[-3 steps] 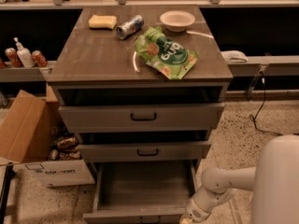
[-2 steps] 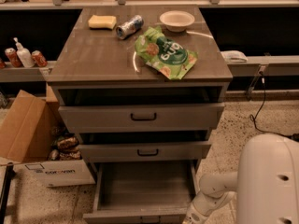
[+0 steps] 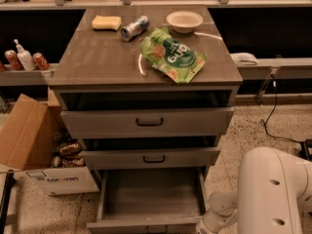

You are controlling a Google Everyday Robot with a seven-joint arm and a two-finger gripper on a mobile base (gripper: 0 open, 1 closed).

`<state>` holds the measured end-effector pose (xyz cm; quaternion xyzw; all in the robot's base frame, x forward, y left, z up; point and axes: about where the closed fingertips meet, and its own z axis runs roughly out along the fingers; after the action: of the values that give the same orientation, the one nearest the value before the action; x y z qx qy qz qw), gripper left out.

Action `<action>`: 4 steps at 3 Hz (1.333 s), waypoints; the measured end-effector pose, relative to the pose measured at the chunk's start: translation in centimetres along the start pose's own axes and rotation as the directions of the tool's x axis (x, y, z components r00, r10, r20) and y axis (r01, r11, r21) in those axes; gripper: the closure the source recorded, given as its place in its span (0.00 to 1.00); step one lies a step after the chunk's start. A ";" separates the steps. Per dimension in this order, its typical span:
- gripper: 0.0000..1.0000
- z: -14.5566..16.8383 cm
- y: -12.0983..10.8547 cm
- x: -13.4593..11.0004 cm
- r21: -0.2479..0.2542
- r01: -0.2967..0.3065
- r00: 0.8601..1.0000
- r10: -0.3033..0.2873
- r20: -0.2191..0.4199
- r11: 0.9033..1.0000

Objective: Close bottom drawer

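Camera view: claw (image 3: 204, 226) beside bottom drawer (image 3: 151, 197)

bottom drawer (image 3: 151, 196) out beneath upper drawers (image 3: 146, 123), pincer (image 3: 205, 225) at its front right corner

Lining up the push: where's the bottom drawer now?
Low centre in the camera view, the bottom drawer stands pulled out under the middle drawer; the gripper is by its right front corner.

the bottom drawer (image 3: 151, 196) stands pulled well out, under two upper drawers (image 3: 148, 122) that are slightly ajar. the gripper (image 3: 208, 224) sits at the lower edge, just beside the drawer's right front corner, on a white arm (image 3: 273, 194). the tabletop (image 3: 97, 57) carries a sponge (image 3: 106, 22), can (image 3: 135, 28), bowl (image 3: 184, 21) and green bag (image 3: 171, 57).
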<state>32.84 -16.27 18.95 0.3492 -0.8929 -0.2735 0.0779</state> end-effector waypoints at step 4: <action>1.00 -0.9 -5.3 -5.3 0.163 -0.055 0.981 0.023 0.194 0.985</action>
<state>40.18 -16.32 17.05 0.3090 -0.9227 -0.2282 -0.0324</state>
